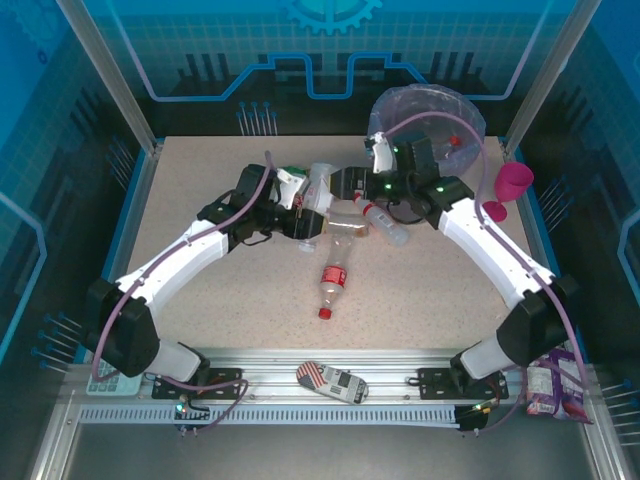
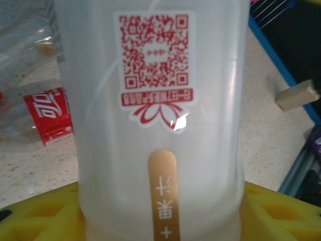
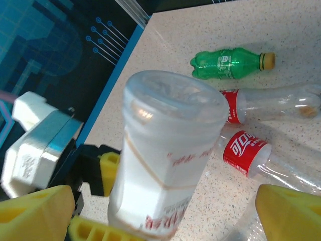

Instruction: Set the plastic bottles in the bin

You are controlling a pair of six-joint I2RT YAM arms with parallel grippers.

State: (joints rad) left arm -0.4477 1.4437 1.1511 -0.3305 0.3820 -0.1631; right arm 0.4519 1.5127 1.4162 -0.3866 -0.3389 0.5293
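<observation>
Left gripper (image 2: 160, 218) is squeezed shut on a milky white bottle (image 2: 160, 125). Its yellow fingers (image 2: 40, 213) press the bottle from both sides at the bottom of the left wrist view. The bottle has a red square code sticker and a gold strip on it. In the top view this bottle is held near the middle of the frame, a little above the centre.

The right gripper (image 3: 163, 213) is wide open and holds nothing. Its two yellow fingers (image 3: 35, 211) sit at the lower left and lower right of the right wrist view. The white bottle is between them, and they do not touch it.

The bin (image 1: 440, 100) stands at the upper right of the counter (image 1: 200, 170), just behind the right gripper. It has a see-through lilac bag in it. A small red thing shows inside, but I cannot tell what it is. A pink cup (image 1: 515, 183) stands just to the right of the bin.

A clear bottle (image 1: 335, 278) with a red label and a red cap lies alone on the counter, below both grippers in the top view. In the right wrist view a green bottle (image 3: 228, 64) with a yellow cap lies on its side at the upper right. Two red-label bottles (image 3: 271, 103) lie side by side just below it.
</observation>
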